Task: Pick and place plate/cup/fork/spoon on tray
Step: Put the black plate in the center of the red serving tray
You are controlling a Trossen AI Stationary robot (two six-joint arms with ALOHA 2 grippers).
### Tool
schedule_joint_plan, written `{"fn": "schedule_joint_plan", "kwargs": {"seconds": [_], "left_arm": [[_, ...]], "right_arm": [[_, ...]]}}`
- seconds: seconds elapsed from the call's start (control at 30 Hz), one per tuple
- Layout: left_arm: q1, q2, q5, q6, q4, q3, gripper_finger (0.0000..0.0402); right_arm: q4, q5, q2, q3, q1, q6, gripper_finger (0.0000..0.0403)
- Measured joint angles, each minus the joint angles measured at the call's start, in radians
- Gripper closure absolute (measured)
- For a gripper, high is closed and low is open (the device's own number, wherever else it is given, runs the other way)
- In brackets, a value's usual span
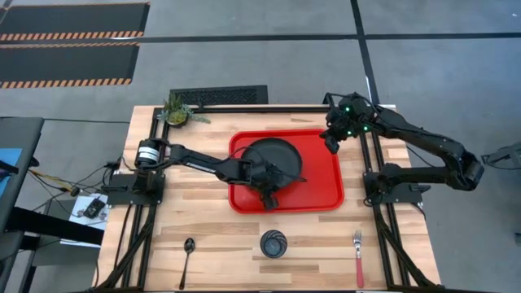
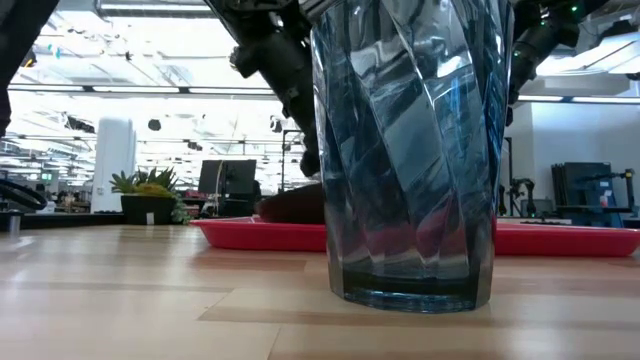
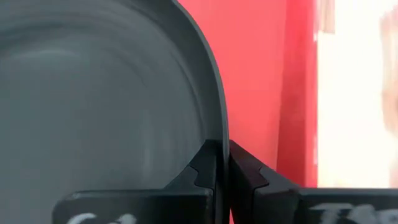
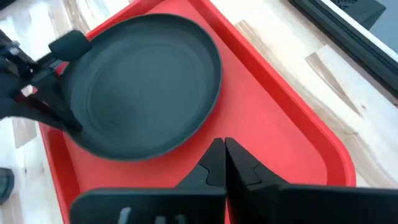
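Note:
The black plate (image 1: 277, 155) is over the red tray (image 1: 326, 191) in the middle of the table. My left gripper (image 1: 268, 192) is shut on the plate's near rim. My right gripper (image 1: 332, 143) hovers shut and holding nothing above the tray's far right corner. In the right wrist view its fingers (image 4: 214, 163) show above the tray (image 4: 280, 124), with the plate (image 4: 143, 87) beyond them. The cup (image 1: 273, 243) stands upright on the table just near of the tray. The spoon (image 1: 188, 252) lies near left and the fork (image 1: 358, 256) near right. My left gripper pinches the plate's rim (image 3: 219, 127) on its near side, one finger on the inner face and one on the outer. The fingers come slanting down from the table's left. The plate sits low over the tray; whether its far side rests on the tray, I cannot tell.
A small potted plant (image 1: 177, 111) stands at the far left corner. In the low view the cup (image 2: 410, 150) fills the foreground and hides the middle of the tray (image 2: 250, 235). Bare wood lies between the tray and the near edge.

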Motion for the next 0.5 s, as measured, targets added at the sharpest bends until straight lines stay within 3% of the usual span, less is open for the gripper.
{"fn": "schedule_joint_plan", "kwargs": {"seconds": [0.37,0.5], "left_arm": [[0.0,0.001,0.013,-0.034,0.079,-0.001,0.0375],[0.001,0.002,0.011,-0.039,0.104,-0.001,0.0383]], "right_arm": [[-0.005,0.0,0.0,0.0,0.026,0.01,0.0393],[-0.005,0.0,0.0,0.0,0.026,0.012,0.0392]]}}
